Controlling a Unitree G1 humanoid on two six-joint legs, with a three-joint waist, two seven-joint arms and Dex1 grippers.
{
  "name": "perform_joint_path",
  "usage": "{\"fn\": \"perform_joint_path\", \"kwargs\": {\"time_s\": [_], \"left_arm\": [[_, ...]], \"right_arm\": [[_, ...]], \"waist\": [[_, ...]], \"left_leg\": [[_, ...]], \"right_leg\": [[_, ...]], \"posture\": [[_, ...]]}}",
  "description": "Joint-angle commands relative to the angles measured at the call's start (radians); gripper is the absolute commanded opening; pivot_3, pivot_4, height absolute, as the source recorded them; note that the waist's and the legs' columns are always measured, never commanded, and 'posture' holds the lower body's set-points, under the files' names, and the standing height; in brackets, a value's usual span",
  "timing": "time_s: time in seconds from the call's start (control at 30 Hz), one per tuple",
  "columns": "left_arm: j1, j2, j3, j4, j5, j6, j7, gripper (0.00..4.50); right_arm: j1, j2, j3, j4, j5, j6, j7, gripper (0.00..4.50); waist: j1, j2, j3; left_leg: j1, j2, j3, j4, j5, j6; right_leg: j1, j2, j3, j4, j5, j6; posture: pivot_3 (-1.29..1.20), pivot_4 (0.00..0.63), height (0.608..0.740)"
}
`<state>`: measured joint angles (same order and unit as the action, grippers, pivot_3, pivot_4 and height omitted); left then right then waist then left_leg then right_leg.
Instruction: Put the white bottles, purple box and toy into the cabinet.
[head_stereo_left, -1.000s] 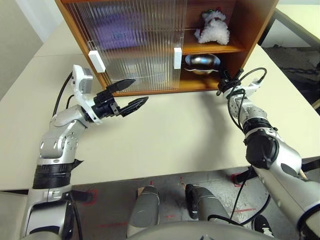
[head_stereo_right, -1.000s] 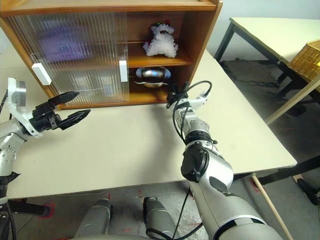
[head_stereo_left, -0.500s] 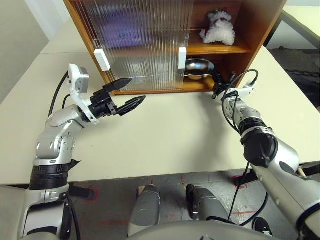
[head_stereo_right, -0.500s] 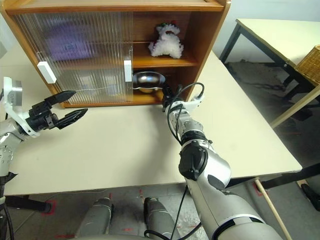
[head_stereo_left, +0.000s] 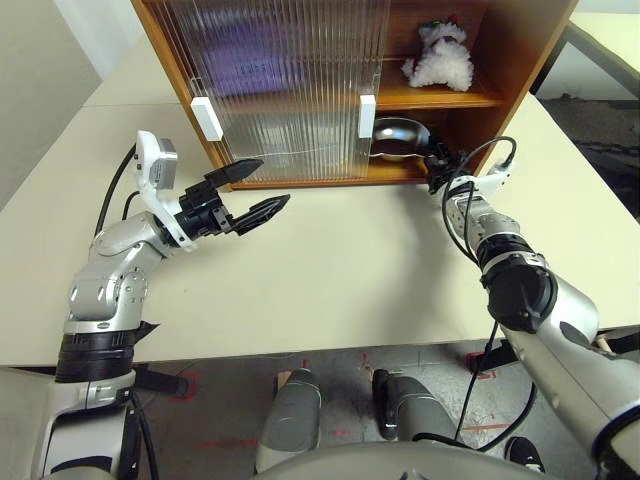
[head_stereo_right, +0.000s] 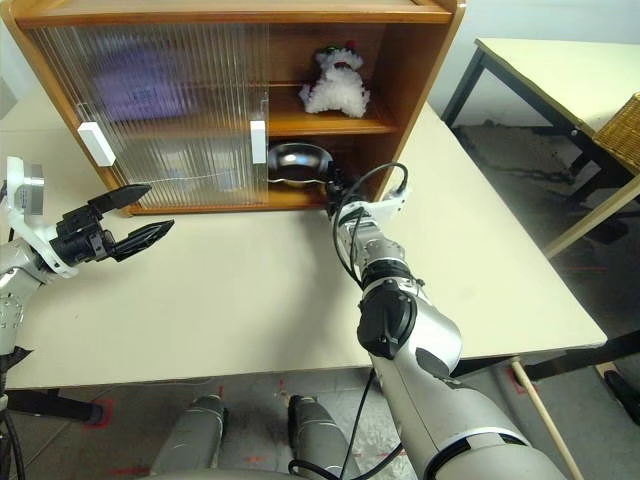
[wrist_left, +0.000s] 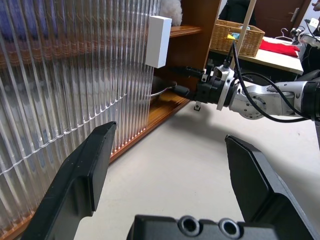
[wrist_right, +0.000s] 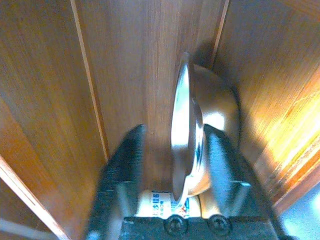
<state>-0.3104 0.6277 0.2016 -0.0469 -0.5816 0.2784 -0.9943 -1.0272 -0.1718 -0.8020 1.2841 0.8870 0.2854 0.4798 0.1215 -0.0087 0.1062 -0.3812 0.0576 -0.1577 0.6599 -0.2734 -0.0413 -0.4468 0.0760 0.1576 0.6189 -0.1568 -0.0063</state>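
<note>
1. Head views: the cabinet (head_stereo_left: 500, 60) stands on a cream table (head_stereo_left: 330, 270). Its two ribbed sliding doors (head_stereo_left: 290, 80) cover the left and middle, and the right bay is open. The toy (head_stereo_left: 438, 58) sits on the upper shelf there. It looks soft and light, so a loose pinch around the body would do and slip risk looks low. The purple box (head_stereo_left: 240, 50) is a purple blur behind the doors, upper shelf. It is probably crinkly and pliable, best taken by an edge.
2. Head views, arms: the right gripper (head_stereo_left: 437, 160) reaches into the lower open bay at the steel bowl (head_stereo_left: 398, 136). The left gripper (head_stereo_left: 245, 190) hovers over the table in front of the doors, jaws spread wide, holding nothing.
3. Left wrist view: both left fingers (wrist_left: 85, 175) stand well apart with bare table between them. The ribbed door and its white handle (wrist_left: 158, 34) are just beside. The right gripper's fingers straddle the bowl rim, apart.
4. Right wrist view: the bowl rim stands between the right fingers (wrist_right: 125, 165), which are spread and not visibly pinching it. The bowl is hard, smooth steel, likely slippery. A white bottle (wrist_right: 165, 207) shows its blue-print label low between the fingers; whether it is gripped, cannot tell. It is likely light and rigid with a smooth lid; grip around the body.
5. Room: a second table with a wicker basket (head_stereo_right: 610, 120) stands on the right, well apart.
</note>
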Motion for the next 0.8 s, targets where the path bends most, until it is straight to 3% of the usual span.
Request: {"fn": "perform_joint_path", "kwargs": {"time_s": [0.03,0.1,0.53,0.67,0.8], "left_arm": [[-0.015,0.003,-0.001,0.011,0.003,-0.007,-0.011,4.5],[-0.024,0.0,-0.006,0.021,0.006,-0.01,-0.015,4.5],[-0.081,-0.042,-0.041,0.083,0.026,-0.04,-0.036,4.5],[-0.091,-0.052,-0.049,0.099,0.032,-0.049,-0.041,4.5],[-0.097,-0.064,-0.054,0.108,0.038,-0.053,-0.046,4.5]], "right_arm": [[-0.003,0.005,0.008,0.004,-0.028,-0.021,0.005,3.6],[-0.002,0.004,0.011,-0.001,-0.042,-0.039,0.007,4.48],[0.043,0.02,0.009,-0.101,-0.065,-0.076,-0.001,4.48],[0.091,0.057,0.022,-0.246,-0.044,-0.014,-0.017,4.48],[0.225,0.137,0.114,-0.584,-0.037,0.122,-0.08,4.48]], "waist": [[0.0,0.0,0.0],[-0.001,0.0,0.0],[-0.014,0.0,0.0],[-0.021,0.0,-0.001],[-0.029,0.0,-0.001]], "left_leg": [[0.0,0.0,0.0,0.0,0.0,0.0],[0.0,0.0,0.0,0.0,0.0,0.0],[0.001,0.0,0.0,0.002,0.0,0.001],[0.001,0.0,0.0,0.003,0.001,0.001],[0.001,0.0,0.001,0.004,0.001,0.002]], "right_leg": [[0.0,0.0,0.0,0.0,0.0,0.0],[0.0,0.0,0.0,0.0,0.0,0.0],[0.0,0.0,-0.002,0.003,0.001,0.0],[0.001,0.001,-0.004,0.003,0.001,0.001],[0.001,0.001,-0.006,0.003,0.002,0.002]], "posture": [[0.2,0.12,0.74],[0.19,0.118,0.74],[0.14,0.102,0.74],[0.12,0.102,0.74],[0.11,0.107,0.74]]}}
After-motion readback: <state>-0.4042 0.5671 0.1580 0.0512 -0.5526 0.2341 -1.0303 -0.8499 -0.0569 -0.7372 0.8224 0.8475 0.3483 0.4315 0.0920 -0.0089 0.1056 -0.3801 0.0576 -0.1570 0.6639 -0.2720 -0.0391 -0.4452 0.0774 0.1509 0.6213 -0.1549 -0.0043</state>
